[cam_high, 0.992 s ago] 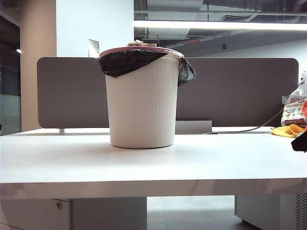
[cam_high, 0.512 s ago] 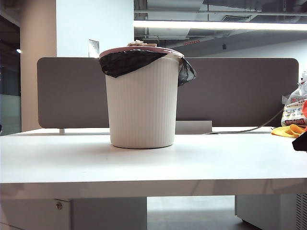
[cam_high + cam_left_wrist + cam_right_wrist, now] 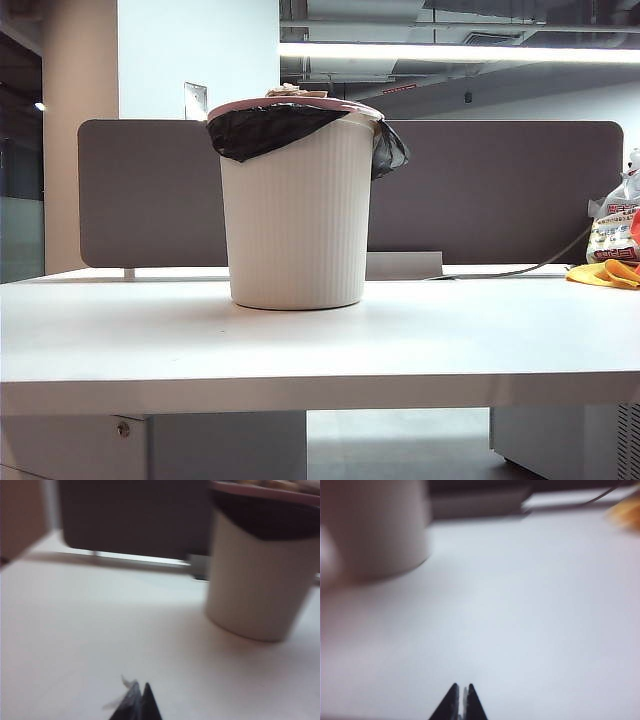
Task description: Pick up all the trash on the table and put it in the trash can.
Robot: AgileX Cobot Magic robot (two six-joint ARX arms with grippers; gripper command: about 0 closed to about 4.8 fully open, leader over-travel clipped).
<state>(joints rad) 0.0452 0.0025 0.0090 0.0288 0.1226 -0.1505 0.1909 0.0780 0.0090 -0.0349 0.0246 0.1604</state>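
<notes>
both grippers sit low over the near part of the table (image 3: 320,345), out of the exterior view: left gripper (image 3: 138,702) with fingers pressed together on a pale wisp at its tips, most likely a scrap; right gripper (image 3: 460,700) clenched on nothing. beyond them the trash can (image 3: 297,200) stands mid-table, crumpled paper heaped at its rim, black liner draped over. no loose trash shows on the tabletop, so the job looks nearly finished. risk: the heaped paper could spill if the can is bumped.
</notes>
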